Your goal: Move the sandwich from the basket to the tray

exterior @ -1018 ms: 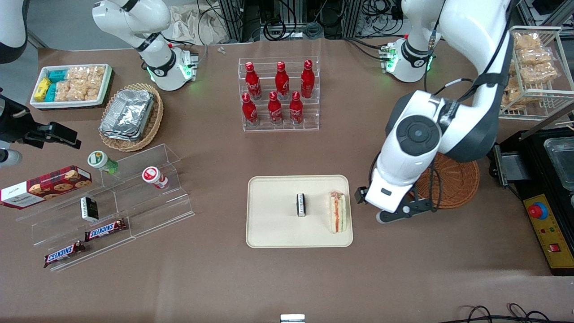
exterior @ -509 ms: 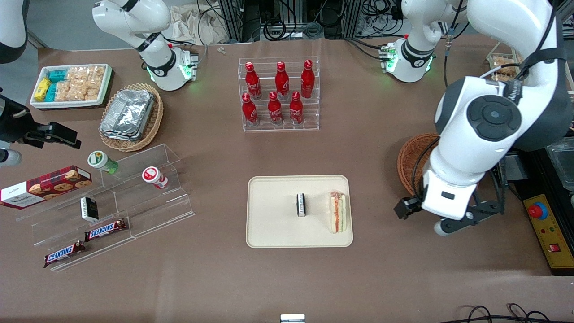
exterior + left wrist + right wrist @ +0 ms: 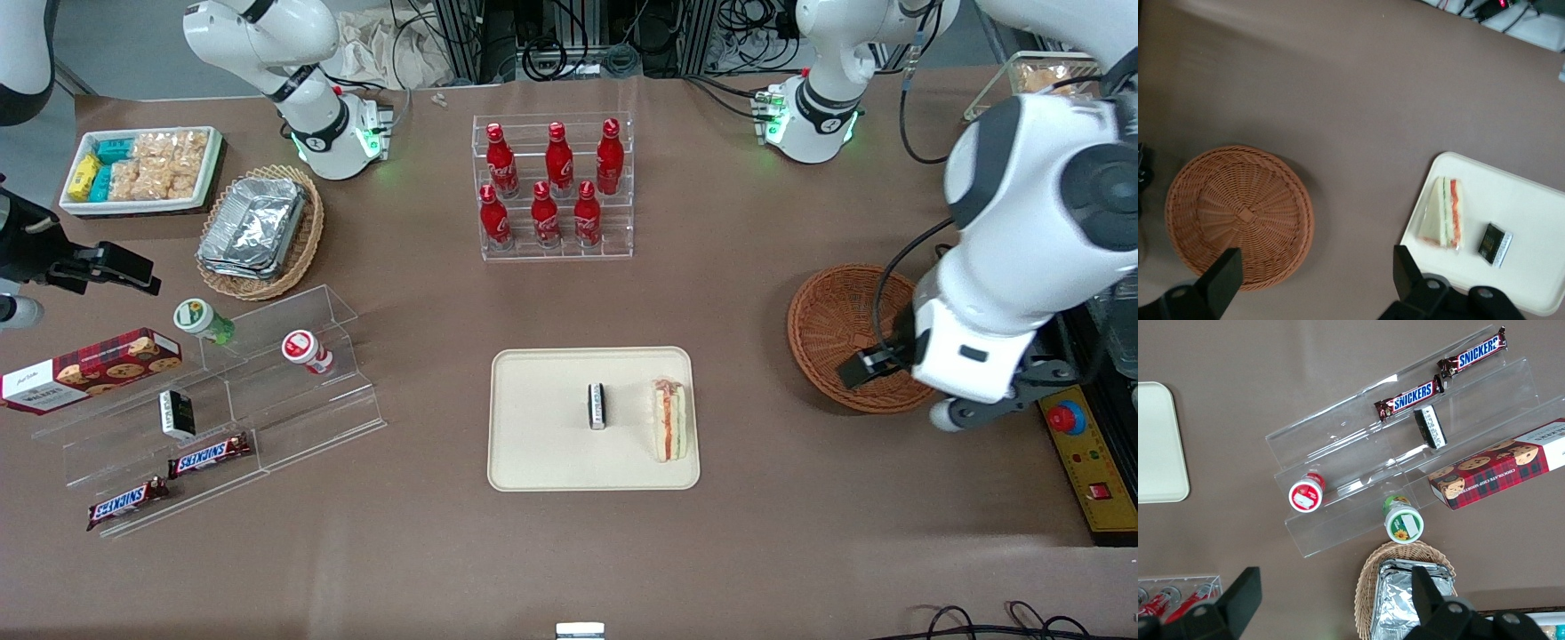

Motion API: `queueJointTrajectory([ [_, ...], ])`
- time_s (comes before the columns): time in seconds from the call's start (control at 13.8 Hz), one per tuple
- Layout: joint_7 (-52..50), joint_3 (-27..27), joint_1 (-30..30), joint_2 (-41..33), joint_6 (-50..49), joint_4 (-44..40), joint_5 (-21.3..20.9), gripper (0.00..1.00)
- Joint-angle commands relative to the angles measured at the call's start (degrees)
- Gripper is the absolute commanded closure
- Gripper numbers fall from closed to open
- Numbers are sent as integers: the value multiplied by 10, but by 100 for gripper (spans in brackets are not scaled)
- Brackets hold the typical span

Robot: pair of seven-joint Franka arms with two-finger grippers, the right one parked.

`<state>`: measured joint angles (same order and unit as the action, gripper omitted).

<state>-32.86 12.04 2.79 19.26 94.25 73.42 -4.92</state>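
The brown tabletop (image 3: 800,551) carries everything. On it, the flat cream-beige rectangular tray (image 3: 542,462) with rounded corners lies near the front camera, and the round reddish-brown woven wicker basket (image 3: 831,324) sits apart from it toward the working arm's end of the tabletop, with nothing inside it in the left wrist view (image 3: 1239,215). The left arm's black two-finger gripper (image 3: 1313,280) hangs above the tabletop with its fingers (image 3: 1403,270) spread wide and nothing between them, over the strip between basket and tray. The triangular white-bread sandwich (image 3: 669,420) with orange-red and green filling lies on the tray, at the end closest to the basket. A small dark rectangular packet (image 3: 597,405) stands on the tray beside it, not touching.
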Motion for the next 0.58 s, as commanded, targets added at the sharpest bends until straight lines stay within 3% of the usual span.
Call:
queueJointTrajectory([
  [0.0, 46, 3, -17, -40, -4, 44, 18, 0],
  [0.29, 79, -3, -30, -42, -5, 58, 17, 0],
  [0.51, 134, -5, -42, -97, 7, 141, 19, 0],
])
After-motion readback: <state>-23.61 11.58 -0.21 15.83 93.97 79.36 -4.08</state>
